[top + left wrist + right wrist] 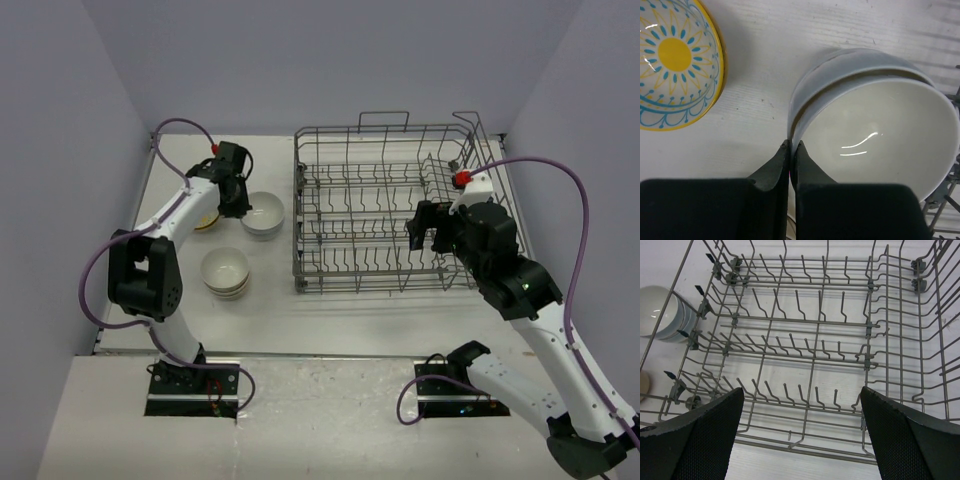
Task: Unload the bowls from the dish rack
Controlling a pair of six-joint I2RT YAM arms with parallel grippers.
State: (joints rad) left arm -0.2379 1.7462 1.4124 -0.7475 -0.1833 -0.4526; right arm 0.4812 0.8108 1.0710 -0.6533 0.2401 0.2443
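Note:
The grey wire dish rack (390, 210) stands at the table's right centre with no bowl in it; it fills the right wrist view (805, 330). My left gripper (791, 145) is shut on the left rim of a white bowl (880, 135). This bowl sits nested, a little offset, in a second white bowl (850, 60) left of the rack (263, 213). A yellow-rimmed bowl with a yellow centre (670, 60) lies beside it. A stack of cream bowls (226, 272) stands nearer me. My right gripper (801, 392) is open and empty above the rack's near right part (428, 228).
The rack's upright tines and raised handle loops (383, 120) stand below and around my right gripper. The white bowl stack also shows at the left edge of the right wrist view (660, 315). Grey walls close in the table on three sides.

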